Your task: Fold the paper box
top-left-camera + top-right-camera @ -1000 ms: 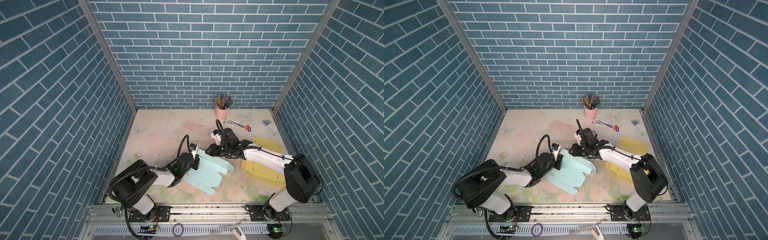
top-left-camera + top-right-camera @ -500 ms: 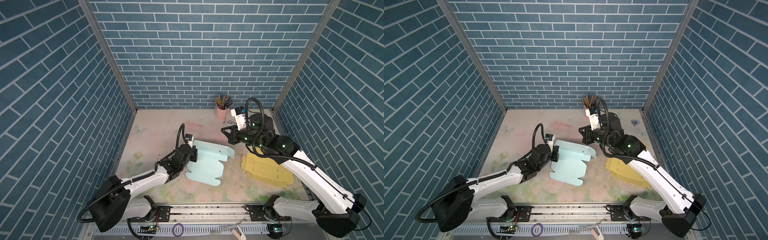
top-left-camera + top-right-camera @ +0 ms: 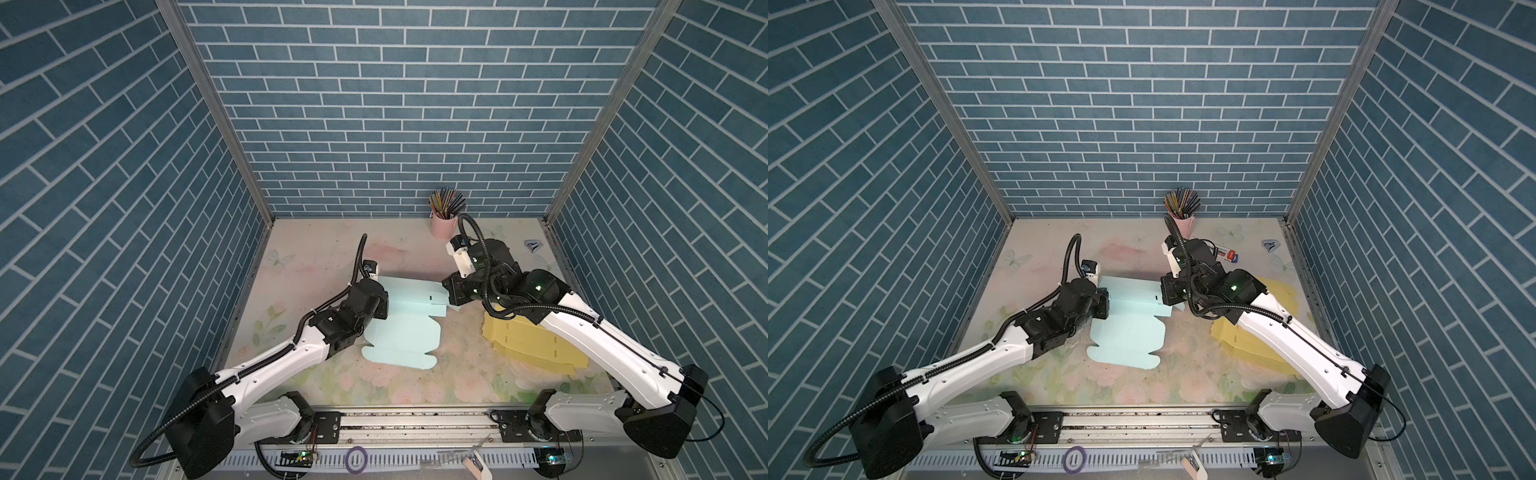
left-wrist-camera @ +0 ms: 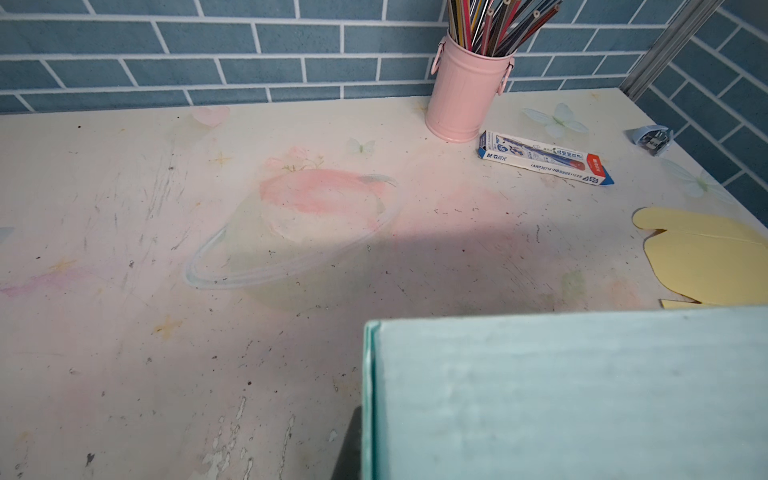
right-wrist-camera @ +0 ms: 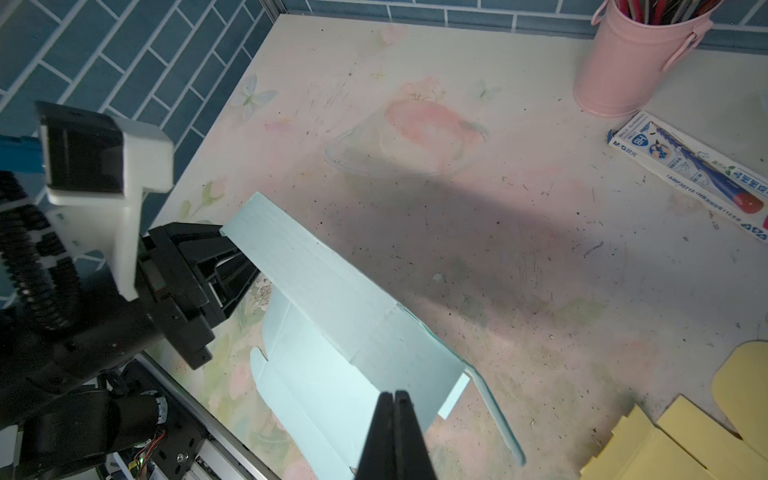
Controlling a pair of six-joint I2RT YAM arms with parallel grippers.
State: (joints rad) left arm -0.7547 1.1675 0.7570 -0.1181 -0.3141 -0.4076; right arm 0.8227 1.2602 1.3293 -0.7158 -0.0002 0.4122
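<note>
Light was bright and even; top views sharp, edges stretched by wide lens. Soft broad shadow lay across counter [image 5: 478,249]. Paper box [image 4: 582,395] blurred near left wrist camera.

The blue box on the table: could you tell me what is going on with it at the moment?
The blue box, a cardboard blank on the table, is partway through being folded. The left gripper is shut on one end of a long panel that stands up from the rest, which lies flat. The right gripper is shut, its tips in the air above the panel's other end, clear of the card. A stack of yellow blanks lies to the side.
</note>
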